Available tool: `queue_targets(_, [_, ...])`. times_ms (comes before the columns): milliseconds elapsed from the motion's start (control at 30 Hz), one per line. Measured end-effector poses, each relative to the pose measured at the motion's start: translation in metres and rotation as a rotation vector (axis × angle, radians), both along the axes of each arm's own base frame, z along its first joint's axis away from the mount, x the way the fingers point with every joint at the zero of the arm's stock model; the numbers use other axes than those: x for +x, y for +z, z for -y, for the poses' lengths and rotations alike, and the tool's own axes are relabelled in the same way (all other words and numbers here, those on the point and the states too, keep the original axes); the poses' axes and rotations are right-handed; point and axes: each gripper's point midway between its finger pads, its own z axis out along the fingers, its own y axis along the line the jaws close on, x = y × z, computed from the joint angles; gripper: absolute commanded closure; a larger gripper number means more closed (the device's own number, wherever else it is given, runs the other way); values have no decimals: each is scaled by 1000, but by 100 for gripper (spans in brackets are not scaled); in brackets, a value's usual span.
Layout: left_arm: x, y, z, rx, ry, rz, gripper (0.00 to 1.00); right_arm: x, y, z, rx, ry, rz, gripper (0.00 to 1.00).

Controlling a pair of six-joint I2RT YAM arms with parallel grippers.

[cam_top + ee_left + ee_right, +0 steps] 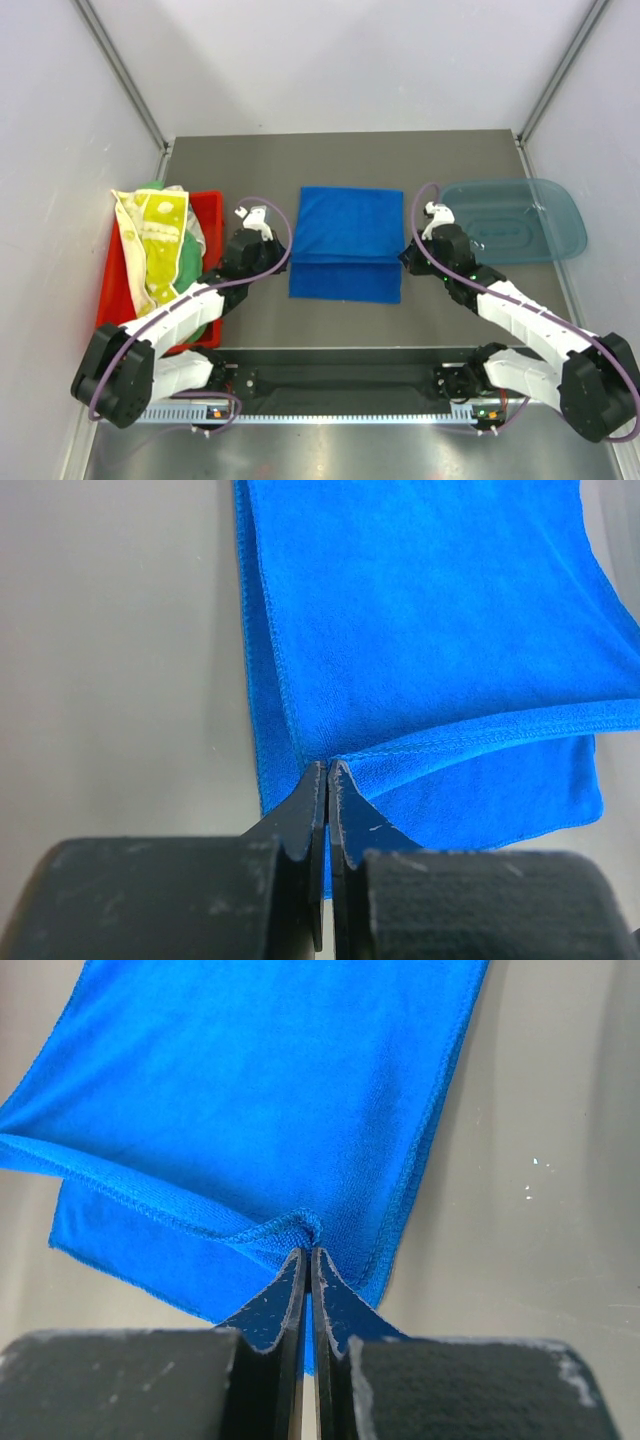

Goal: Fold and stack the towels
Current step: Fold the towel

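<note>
A royal blue towel (345, 230) lies at the table's middle, its top layer folded over so that a strip of the lower layer shows on the near side. My left gripper (284, 262) is shut on the left corner of the top layer's near edge, as the left wrist view shows (327, 770) on the towel (430, 610). My right gripper (405, 262) is shut on the right corner of that edge, bunching the hem (305, 1252) of the towel (250, 1080). A pale yellow crocodile-print towel (160, 235) and a green towel (190, 262) lie heaped at the left.
The heaped towels sit in a red plastic tray (112, 290) at the table's left edge. A translucent blue plastic bin (515, 220) lies at the right. White walls stand close on both sides and at the back.
</note>
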Motion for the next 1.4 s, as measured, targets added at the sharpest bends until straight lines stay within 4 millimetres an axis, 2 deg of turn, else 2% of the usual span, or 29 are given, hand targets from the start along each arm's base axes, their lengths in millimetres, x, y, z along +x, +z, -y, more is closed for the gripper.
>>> queue_targets(233, [-1, -1, 0, 6, 1, -5, 100, -2, -1, -2, 3, 6, -3, 100])
queue_targets(333, [-2, -5, 1, 9, -1, -11, 100, -4, -9, -3, 0, 10, -16, 100])
queue_targets(433, [-5, -16, 2, 20, -6, -37, 100, -8, -24, -3, -7, 8, -52, 100])
queue_targets(600, [-17, -46, 6, 54, -22, -110, 100, -20, -53, -2, -27, 7, -123, 100])
queue_targets(733, [-25, -61, 10, 78, -31, -143, 100, -24, -63, -3, -31, 9, -149, 99])
queue_targets(833, [-26, -65, 11, 86, -28, -151, 100, -25, -64, -4, -29, 8, -154, 92])
queue_targets(1000, [-26, -66, 7, 95, -3, -155, 82, -26, -63, -3, -26, 6, -155, 76])
queue_targets(1067, [-27, -67, 5, 104, 5, -162, 77, -27, -59, -3, -21, 6, -148, 73])
queue_targets(1100, [-29, -68, 3, 109, 7, -168, 70, -28, -56, -2, -19, 6, -143, 71])
queue_targets(1167, [-32, -66, 1, 117, 8, -174, 67, -30, -51, -1, -15, 6, -134, 70])
queue_targets(1400, [-39, -37, -4, 101, 7, -145, 66, -35, -35, 3, -11, 0, -119, 68])
